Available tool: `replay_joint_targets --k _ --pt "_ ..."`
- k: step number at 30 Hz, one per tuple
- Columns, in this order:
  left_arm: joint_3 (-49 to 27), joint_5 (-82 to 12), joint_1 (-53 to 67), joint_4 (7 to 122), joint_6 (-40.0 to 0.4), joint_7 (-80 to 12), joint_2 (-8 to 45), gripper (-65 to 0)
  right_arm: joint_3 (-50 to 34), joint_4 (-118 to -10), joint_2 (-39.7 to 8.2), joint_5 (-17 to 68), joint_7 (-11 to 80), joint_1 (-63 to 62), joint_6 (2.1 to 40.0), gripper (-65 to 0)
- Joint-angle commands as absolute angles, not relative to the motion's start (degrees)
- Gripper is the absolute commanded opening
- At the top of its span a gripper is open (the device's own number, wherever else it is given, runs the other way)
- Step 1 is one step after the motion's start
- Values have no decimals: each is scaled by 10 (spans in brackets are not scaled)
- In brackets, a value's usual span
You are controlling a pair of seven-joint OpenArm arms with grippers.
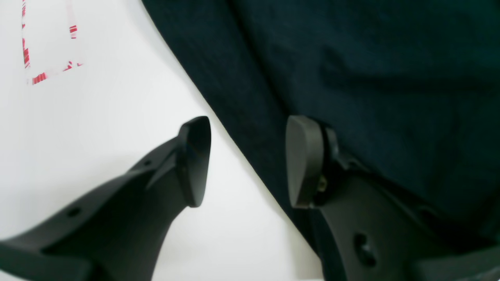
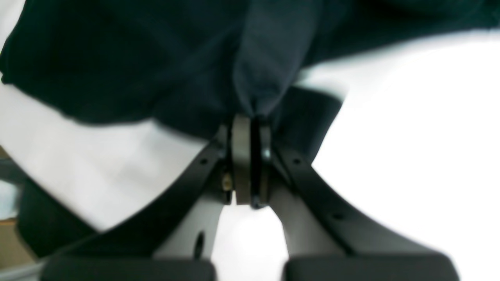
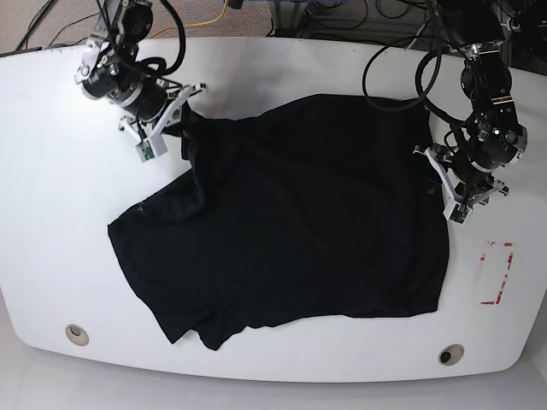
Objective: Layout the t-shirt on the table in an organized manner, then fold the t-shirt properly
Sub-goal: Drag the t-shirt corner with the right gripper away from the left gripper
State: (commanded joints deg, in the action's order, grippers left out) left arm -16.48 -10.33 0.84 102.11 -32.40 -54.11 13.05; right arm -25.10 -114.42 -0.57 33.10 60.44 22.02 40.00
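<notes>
The black t-shirt (image 3: 299,222) lies spread and rumpled across the middle of the white table (image 3: 51,213). My right gripper (image 3: 186,115) is at its far left corner, shut on a bunched fold of the t-shirt (image 2: 258,78), which rises in a tent from the closed pads (image 2: 240,156). My left gripper (image 3: 434,175) is open at the shirt's right edge. In the left wrist view, that gripper (image 1: 248,160) straddles the t-shirt (image 1: 371,78) edge. One finger (image 1: 193,160) is over the bare table (image 1: 97,117), the other (image 1: 300,160) over fabric, and nothing is gripped.
Red tape marks (image 3: 497,273) sit on the table right of the shirt, also seen as tape marks (image 1: 39,76) in the left wrist view. Two grommet holes (image 3: 77,333) (image 3: 450,354) lie near the front edge. Cables (image 3: 402,77) trail over the back right of the table.
</notes>
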Motion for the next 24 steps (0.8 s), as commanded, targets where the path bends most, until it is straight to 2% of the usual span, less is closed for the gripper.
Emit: replay_joint_targets --k 6,16,24 --pt "-165 -103 9 1021 -324 -541 131 -369 -283 -1149 28 332 604 275 400 -645" --pt "-162 -103 24 1021 -325 -543 131 -369 -345 -1152 39 332 603 306 400 -636" --pt "-128 -104 46 1025 -326 -543 142 -369 -399 -1154 39 332 603 328 400 -636"
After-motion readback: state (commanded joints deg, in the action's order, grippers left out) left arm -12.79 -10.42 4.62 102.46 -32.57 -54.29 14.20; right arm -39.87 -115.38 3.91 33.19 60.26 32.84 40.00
